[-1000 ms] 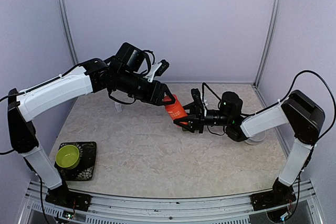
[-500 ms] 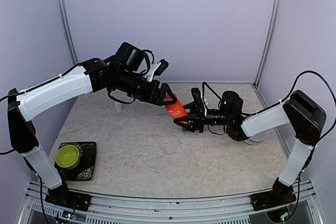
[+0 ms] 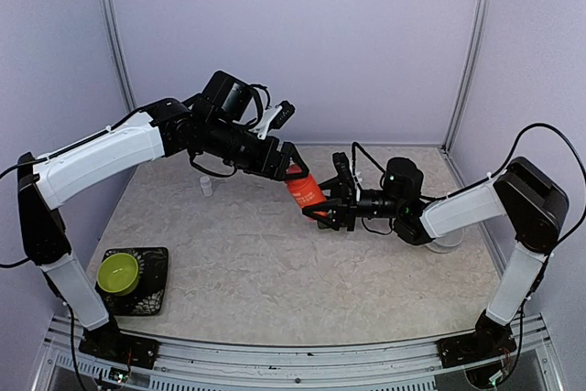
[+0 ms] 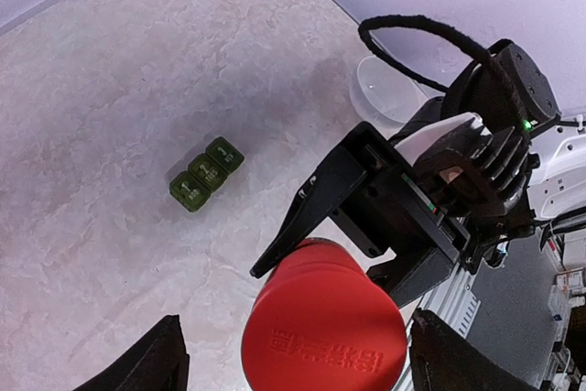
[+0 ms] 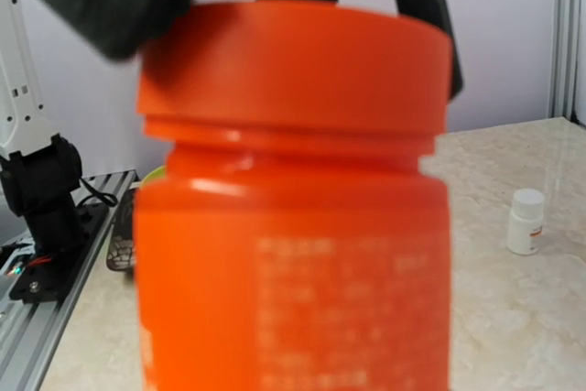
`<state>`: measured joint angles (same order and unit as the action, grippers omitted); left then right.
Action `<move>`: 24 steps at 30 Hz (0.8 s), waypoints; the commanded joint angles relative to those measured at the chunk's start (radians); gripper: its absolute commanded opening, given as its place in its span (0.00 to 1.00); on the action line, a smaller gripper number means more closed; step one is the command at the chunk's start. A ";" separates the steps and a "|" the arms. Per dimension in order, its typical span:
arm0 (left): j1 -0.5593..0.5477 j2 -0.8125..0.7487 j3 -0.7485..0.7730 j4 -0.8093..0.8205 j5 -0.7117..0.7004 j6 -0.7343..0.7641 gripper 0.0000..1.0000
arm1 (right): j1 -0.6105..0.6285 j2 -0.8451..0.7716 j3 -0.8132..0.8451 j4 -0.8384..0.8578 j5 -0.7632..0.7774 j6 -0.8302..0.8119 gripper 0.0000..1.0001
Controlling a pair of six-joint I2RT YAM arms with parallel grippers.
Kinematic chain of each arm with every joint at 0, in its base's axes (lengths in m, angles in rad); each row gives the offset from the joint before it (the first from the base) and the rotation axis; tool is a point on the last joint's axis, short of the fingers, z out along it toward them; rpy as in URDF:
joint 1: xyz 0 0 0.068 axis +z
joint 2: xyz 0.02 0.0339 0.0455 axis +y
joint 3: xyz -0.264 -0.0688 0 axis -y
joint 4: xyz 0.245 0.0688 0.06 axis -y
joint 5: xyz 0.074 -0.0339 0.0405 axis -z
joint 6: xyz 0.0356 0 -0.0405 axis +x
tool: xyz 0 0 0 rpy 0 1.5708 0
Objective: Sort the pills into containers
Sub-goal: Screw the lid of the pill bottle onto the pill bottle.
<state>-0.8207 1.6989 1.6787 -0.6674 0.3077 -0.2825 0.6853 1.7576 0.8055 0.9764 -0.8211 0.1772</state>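
Opened since the earlier frame, the left claw [image 4: 298, 359] is around the cap end of the orange bottle [image 4: 322, 322], which is clamped by the right claw [image 3: 322, 211]; the green pill box [image 4: 206, 174] is seen lower down on the table [image 4: 110, 89], off to one side of the bottle.

High rear overview of table [image 3: 275, 299], 2 wrist views close on orange bottle [image 3: 305, 191] all 3 share

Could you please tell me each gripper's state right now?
Left gripper: open, holding nothing.
Right gripper: closed on the orange bottle.
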 commanded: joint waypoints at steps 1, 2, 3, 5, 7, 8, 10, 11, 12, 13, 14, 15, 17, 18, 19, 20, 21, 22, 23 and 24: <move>-0.012 0.025 0.043 -0.022 0.017 0.024 0.81 | 0.011 -0.027 0.024 0.001 -0.013 -0.007 0.15; -0.014 0.028 0.046 -0.023 0.015 0.027 0.81 | 0.011 -0.027 0.026 -0.001 -0.013 -0.008 0.15; -0.015 0.029 0.047 -0.023 0.014 0.026 0.81 | 0.011 -0.026 0.026 -0.003 -0.013 -0.010 0.15; -0.017 0.031 0.055 -0.026 0.012 0.026 0.78 | 0.011 -0.025 0.027 -0.004 -0.014 -0.010 0.15; -0.015 0.033 0.059 -0.026 0.008 0.027 0.75 | 0.012 -0.024 0.028 -0.006 -0.015 -0.010 0.15; -0.015 0.034 0.063 -0.025 0.007 0.028 0.73 | 0.013 -0.023 0.029 -0.007 -0.015 -0.010 0.15; -0.015 0.034 0.065 -0.024 0.007 0.027 0.70 | 0.013 -0.023 0.029 -0.008 -0.015 -0.010 0.15; -0.015 0.035 0.067 -0.024 0.007 0.026 0.68 | 0.013 -0.023 0.029 -0.009 -0.015 -0.010 0.15; -0.016 0.035 0.065 -0.024 0.008 0.027 0.67 | 0.013 -0.023 0.028 -0.009 -0.014 -0.011 0.15; -0.015 0.035 0.065 -0.024 0.008 0.028 0.66 | 0.013 -0.023 0.029 -0.010 -0.012 -0.012 0.15; -0.015 0.035 0.064 -0.024 0.007 0.027 0.64 | 0.013 -0.023 0.029 -0.010 -0.011 -0.012 0.15; -0.016 0.034 0.063 -0.024 0.008 0.028 0.63 | 0.013 -0.023 0.029 -0.010 -0.009 -0.012 0.15; -0.018 0.034 0.058 -0.024 0.010 0.030 0.61 | 0.013 -0.024 0.029 -0.012 -0.008 -0.012 0.15; -0.018 0.033 0.057 -0.024 0.011 0.029 0.60 | 0.013 -0.025 0.029 -0.012 -0.007 -0.011 0.15; -0.020 0.032 0.056 -0.024 0.013 0.030 0.59 | 0.013 -0.026 0.031 -0.013 -0.006 -0.010 0.14; -0.021 0.032 0.054 -0.024 0.012 0.031 0.58 | 0.013 -0.028 0.031 -0.013 -0.005 -0.011 0.14; -0.024 0.032 0.052 -0.024 0.008 0.030 0.57 | 0.013 -0.029 0.031 -0.014 -0.003 -0.009 0.14; -0.026 0.031 0.052 -0.023 0.006 0.031 0.56 | 0.013 -0.030 0.032 -0.015 -0.003 -0.009 0.14; -0.027 0.031 0.050 -0.023 0.006 0.030 0.55 | 0.013 -0.031 0.031 -0.015 -0.002 -0.008 0.14; -0.028 0.031 0.049 -0.023 0.005 0.031 0.55 | 0.013 -0.033 0.032 -0.015 -0.001 -0.007 0.14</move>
<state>-0.8360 1.7252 1.7123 -0.6857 0.3084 -0.2630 0.6853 1.7576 0.8070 0.9581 -0.8257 0.1749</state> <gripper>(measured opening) 0.558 0.526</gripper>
